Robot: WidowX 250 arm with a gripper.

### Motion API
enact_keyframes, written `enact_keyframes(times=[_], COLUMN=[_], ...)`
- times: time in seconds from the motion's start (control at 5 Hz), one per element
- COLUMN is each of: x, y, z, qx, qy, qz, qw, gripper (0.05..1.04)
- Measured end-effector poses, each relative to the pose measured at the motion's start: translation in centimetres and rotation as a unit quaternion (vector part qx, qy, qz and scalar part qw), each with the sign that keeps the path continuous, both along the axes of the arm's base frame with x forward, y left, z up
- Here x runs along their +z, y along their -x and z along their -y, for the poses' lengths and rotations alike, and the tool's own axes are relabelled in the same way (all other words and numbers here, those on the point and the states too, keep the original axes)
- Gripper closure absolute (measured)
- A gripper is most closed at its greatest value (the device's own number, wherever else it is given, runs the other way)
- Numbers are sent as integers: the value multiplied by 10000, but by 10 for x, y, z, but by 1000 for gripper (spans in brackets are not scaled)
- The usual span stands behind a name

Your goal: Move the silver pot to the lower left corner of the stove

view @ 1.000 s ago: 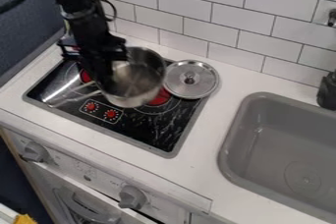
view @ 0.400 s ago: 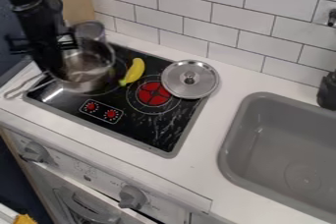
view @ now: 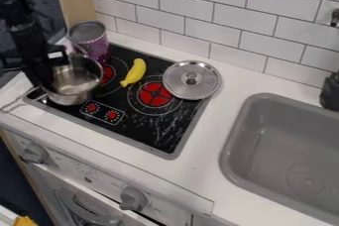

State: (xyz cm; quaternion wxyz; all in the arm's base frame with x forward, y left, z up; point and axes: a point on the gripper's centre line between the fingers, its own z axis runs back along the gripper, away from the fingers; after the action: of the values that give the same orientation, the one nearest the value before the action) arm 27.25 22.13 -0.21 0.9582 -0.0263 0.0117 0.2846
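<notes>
Holding the silver pot (view: 76,82) by its left side with the gripper (view: 45,84), closed on it, we seem to be at the placing step. The pot is upright, over the lower left part of the stove (view: 149,136), its handle (view: 7,108) pointing out past the stove's edge over the counter (view: 198,173). We cannot tell whether its base rests flat or hangs just above the glass.

Next, we judge, we should ease it a touch more into the corner if needed, let the base settle, then open up and lift straight away so the pot doesn't drag or tip. The handle may well pull it toward that side once we let go.

Close behind the pot is a purple cup (view: 98,49); whether the two touch we can't make out, but backing off that way could knock it. The printed dials (view: 102,112) lie just to the right of the pot's base and look flat, so they should be no bother. Farther right, the banana (view: 135,72) lies between the two burners, and the lid (view: 192,80) sits partly over the stove's right edge, near the sink (view: 228,153). Neither blocks our corner.
</notes>
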Motion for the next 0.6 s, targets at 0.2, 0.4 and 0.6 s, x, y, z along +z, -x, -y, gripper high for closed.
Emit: enact_keyframes(times=[0.2,0.4,0.6], x=[-7,-6,-5], y=[-2,-3,0], z=[-7,-7,-9], qx=[13,66,270], qy=[-75,-70,-63], qz=[-107,-115,-155], qw=[9999,9999,9995], gripper=[1008,975,794])
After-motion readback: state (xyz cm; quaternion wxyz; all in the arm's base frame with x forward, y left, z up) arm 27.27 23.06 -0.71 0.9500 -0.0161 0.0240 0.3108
